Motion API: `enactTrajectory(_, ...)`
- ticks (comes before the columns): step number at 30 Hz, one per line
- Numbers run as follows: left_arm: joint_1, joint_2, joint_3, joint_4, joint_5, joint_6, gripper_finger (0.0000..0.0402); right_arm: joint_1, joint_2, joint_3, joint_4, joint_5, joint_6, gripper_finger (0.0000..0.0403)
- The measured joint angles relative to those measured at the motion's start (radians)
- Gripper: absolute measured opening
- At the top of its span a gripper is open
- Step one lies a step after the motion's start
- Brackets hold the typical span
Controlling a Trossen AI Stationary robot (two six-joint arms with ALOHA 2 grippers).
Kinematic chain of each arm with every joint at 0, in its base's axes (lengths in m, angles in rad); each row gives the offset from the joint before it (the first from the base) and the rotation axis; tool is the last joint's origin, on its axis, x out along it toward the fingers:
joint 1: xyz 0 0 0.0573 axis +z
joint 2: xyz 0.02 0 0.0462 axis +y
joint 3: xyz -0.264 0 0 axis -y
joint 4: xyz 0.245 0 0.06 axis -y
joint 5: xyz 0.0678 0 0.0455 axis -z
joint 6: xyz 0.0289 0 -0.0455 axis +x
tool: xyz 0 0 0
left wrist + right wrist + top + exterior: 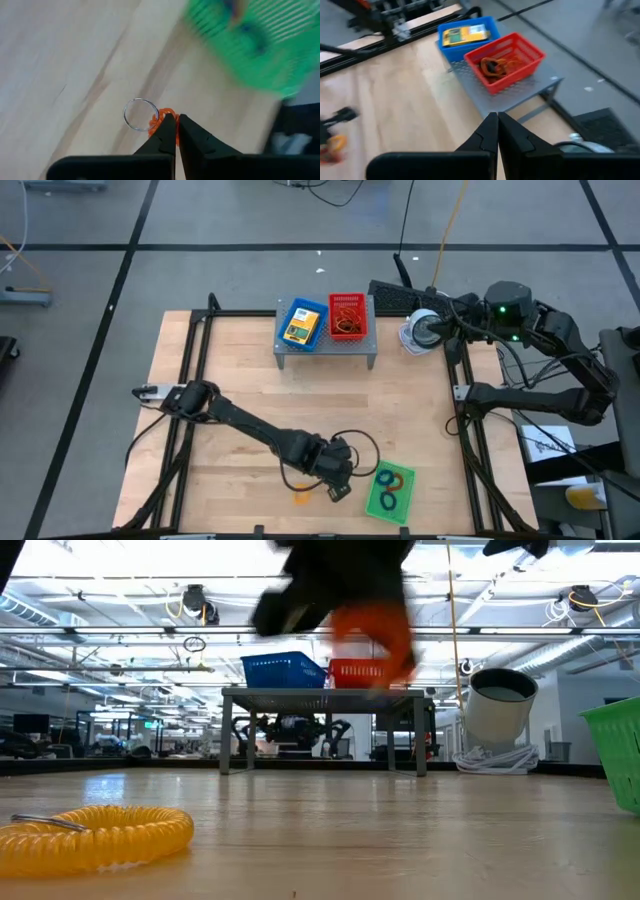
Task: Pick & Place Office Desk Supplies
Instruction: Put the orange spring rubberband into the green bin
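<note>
- Left tool (176,120) near front edge of surface (240,380), pinching orange coil ring (161,120) w/ metal loop, just beside green tray (390,493).
- Right tool (497,122) pressed together, empty, above back right corner.
- Blue tray (302,324) & red tray (347,315) on shelf (325,348) at back edge.

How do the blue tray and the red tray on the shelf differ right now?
The blue tray holds a flat yellow-and-green crayon box; the red tray holds a tangle of reddish rubber bands. In the high view the blue tray sits on the shelf's left half, turned slightly askew, while the red tray sits squarely on the right half. Both are small mesh trays, side by side on the grey shelf.
</note>
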Motion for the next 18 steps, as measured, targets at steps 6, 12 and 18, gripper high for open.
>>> enactTrajectory(6, 0.025, -0.001, 0.156, 0.013, -0.014, 0.107, 0.0009, 0.0, -0.065, 0.0, 0.0, 0.118, -0.004, 0.0)
enactTrajectory(12, 0.064, -0.002, 0.251, 0.079, -0.03, 0.267, 0.0007, 0.0, -0.115, 0.0, 0.0, 0.143, 0.004, 0.0)
enactTrajectory(18, 0.102, 0.003, 0.252, 0.221, 0.023, 0.4, 0.0007, 0.0, -0.123, 0.0, 0.0, 0.141, 0.015, 0.0)
